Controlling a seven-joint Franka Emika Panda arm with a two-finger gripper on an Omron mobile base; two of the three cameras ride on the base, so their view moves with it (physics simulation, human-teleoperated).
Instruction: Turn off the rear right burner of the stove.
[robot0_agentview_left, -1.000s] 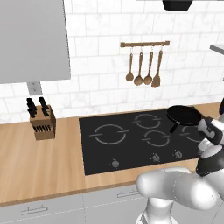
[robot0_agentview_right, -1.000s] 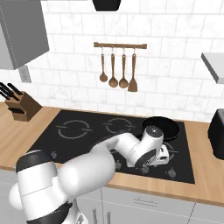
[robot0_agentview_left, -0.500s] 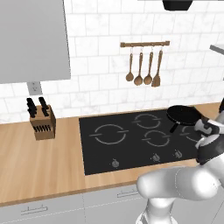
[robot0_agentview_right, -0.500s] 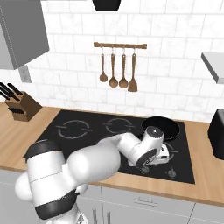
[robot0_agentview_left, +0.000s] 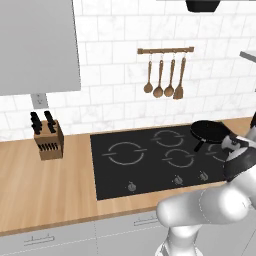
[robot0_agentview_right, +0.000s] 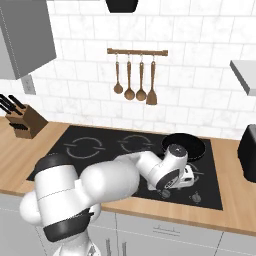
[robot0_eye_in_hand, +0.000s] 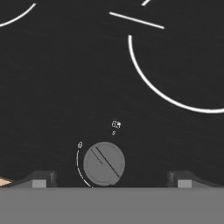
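The stove (robot0_agentview_left: 150, 160) (robot0_agentview_right: 100, 150) is a black glass cooktop set in the wooden counter, with grey ring marks and a row of small round knobs (robot0_agentview_left: 177, 180) along its front edge. My gripper (robot0_agentview_right: 176, 184) (robot0_eye_in_hand: 111, 180) hangs low over the front right part of that row, pointing down. In the hand view a grey knob (robot0_eye_in_hand: 104, 163) with a line across its face lies between my fingertips (robot0_eye_in_hand: 41, 179). The fingers stand wide apart on either side and do not touch it. A curved scale and a small burner symbol (robot0_eye_in_hand: 116, 125) are printed beside the knob.
A black pan (robot0_agentview_left: 209, 131) (robot0_agentview_right: 184, 145) sits on the rear right ring, just behind my hand. A knife block (robot0_agentview_left: 47, 140) stands on the counter at left. Wooden utensils (robot0_agentview_left: 162, 75) hang on the wall. A dark toaster (robot0_agentview_right: 247, 152) stands to the stove's right.
The hand stays over the front right knobs, only edging slightly. The arm's elbow and shoulder have shifted a little. The gripper stays open.
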